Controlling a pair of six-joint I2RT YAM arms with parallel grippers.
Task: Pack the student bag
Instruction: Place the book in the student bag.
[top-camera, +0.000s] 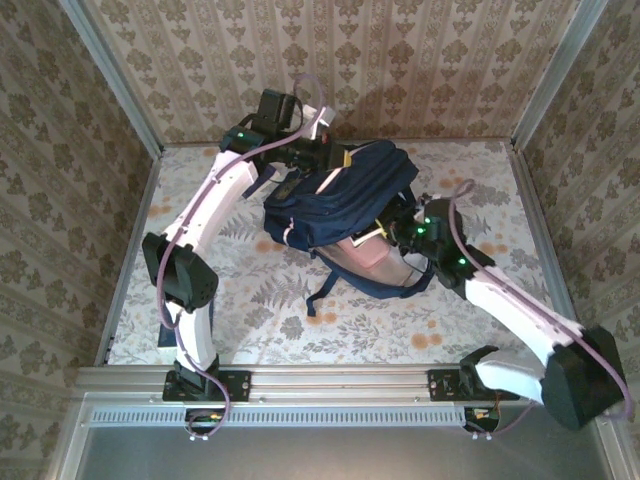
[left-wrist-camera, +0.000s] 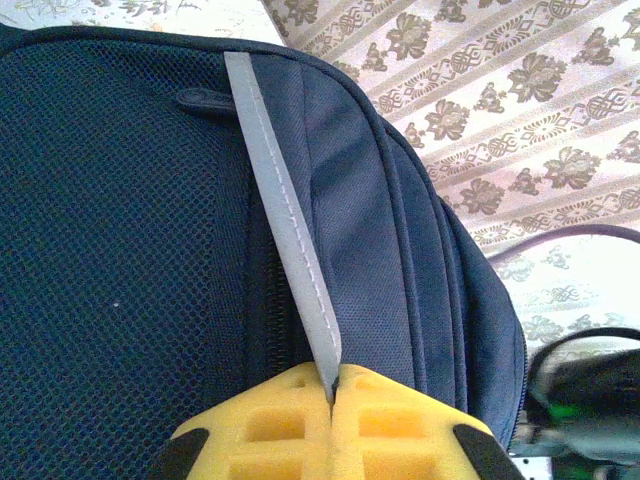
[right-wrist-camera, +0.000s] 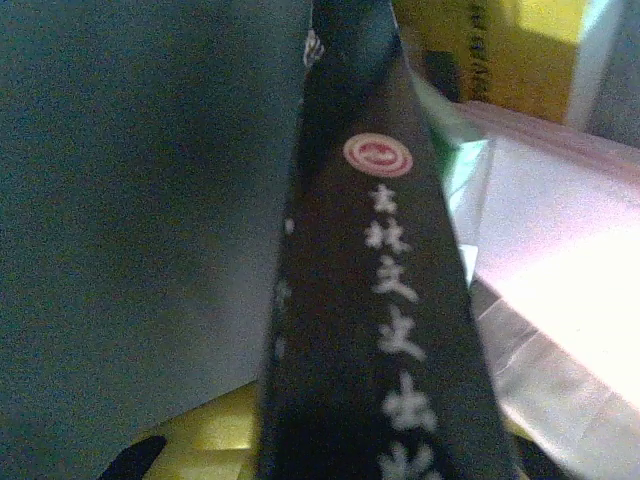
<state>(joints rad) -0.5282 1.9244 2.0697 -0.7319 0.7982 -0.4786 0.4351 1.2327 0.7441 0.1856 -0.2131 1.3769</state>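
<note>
Packing looks mid-insertion. The student bag (top-camera: 345, 190) lies mid-tabletop (top-camera: 250, 320), and the left claw (left-wrist-camera: 332, 398) is clenched on its grey trim strip (left-wrist-camera: 285, 230). The right claw (top-camera: 402, 228) grasps a dark book (right-wrist-camera: 385, 300) inside the bag. Next it should push the book deeper, then let go.

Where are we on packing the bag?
Done: the student bag is open, and a yellow item seems to be inside already, by a pink one. In hand: the left gripper is shut on the bag's pale stripe, and the right gripper grips a dark book at the opening. Left: seat the book and release it.
</note>
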